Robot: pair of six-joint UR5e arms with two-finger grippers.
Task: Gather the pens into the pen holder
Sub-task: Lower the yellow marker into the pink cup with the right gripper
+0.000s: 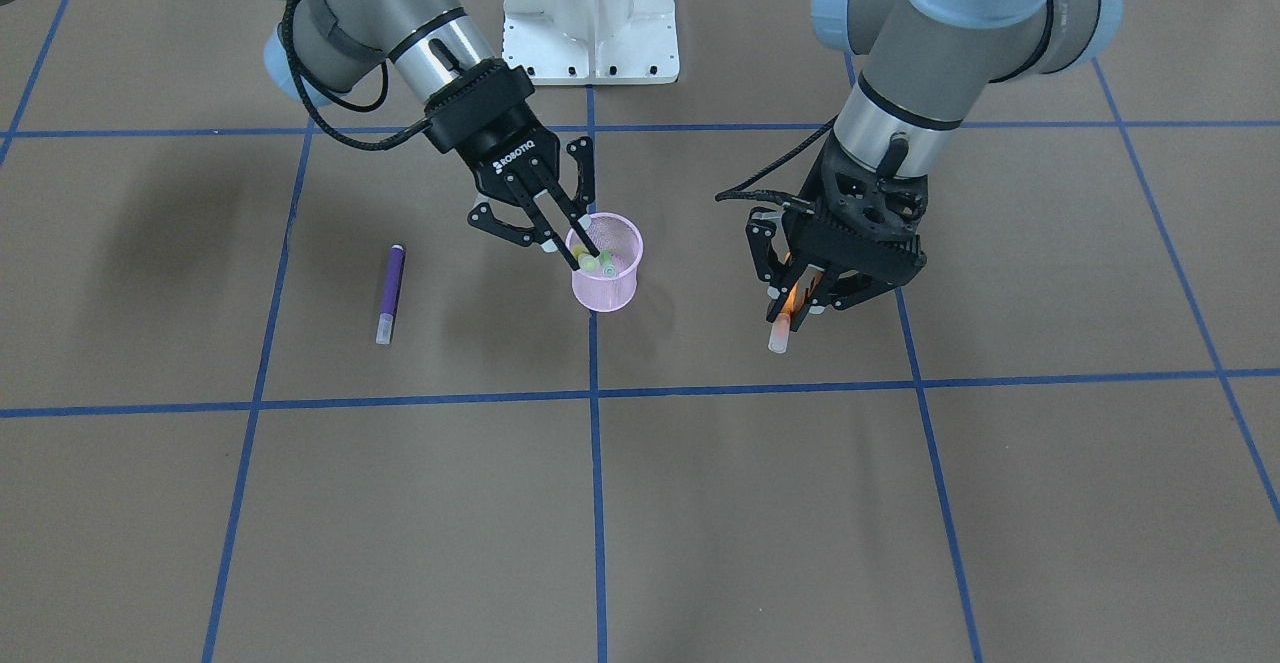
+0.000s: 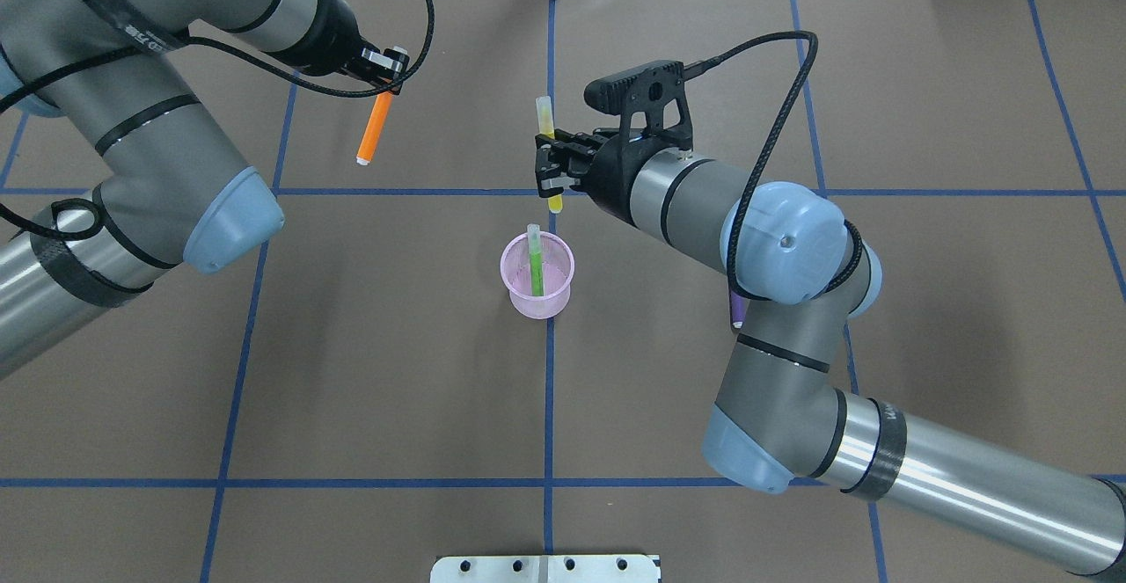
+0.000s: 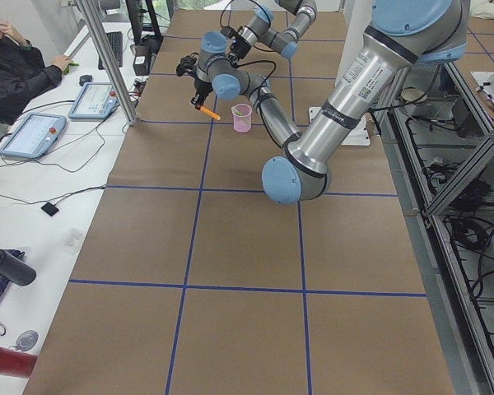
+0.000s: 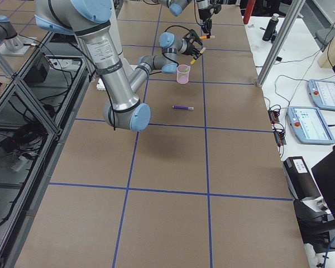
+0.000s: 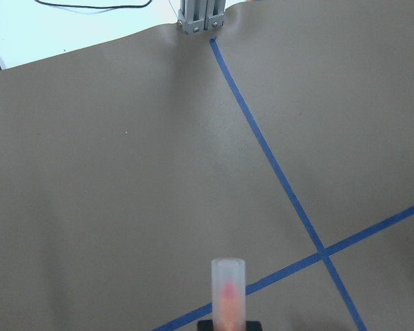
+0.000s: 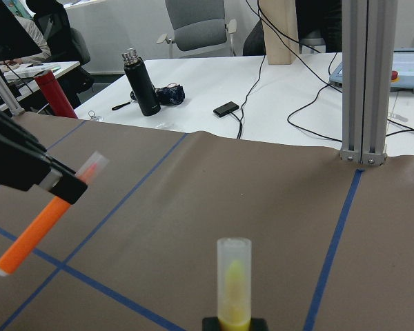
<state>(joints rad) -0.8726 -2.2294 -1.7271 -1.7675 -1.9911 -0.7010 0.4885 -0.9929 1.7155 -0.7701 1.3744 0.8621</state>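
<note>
The pink mesh pen holder (image 2: pixel 537 291) stands upright at the table's middle with a green pen (image 2: pixel 534 259) upright inside it. My right gripper (image 2: pixel 547 165) is shut on a yellow pen (image 2: pixel 546 126), held nearly upright in the air, cap up. From the front that yellow pen (image 1: pixel 584 259) overlaps the pen holder's (image 1: pixel 610 288) rim. My left gripper (image 2: pixel 387 82) is shut on an orange pen (image 2: pixel 375 130), lifted off the table away from the holder. A purple pen (image 1: pixel 391 291) lies flat on the paper; overhead my right arm mostly hides it.
Blue tape lines (image 1: pixel 596 463) cross the brown paper. The white base plate (image 1: pixel 590 23) is at the robot's side. A metal post (image 6: pixel 362 83) stands at the far edge. A person (image 3: pixel 16 70) sits at a side desk with tablets (image 3: pixel 33 136).
</note>
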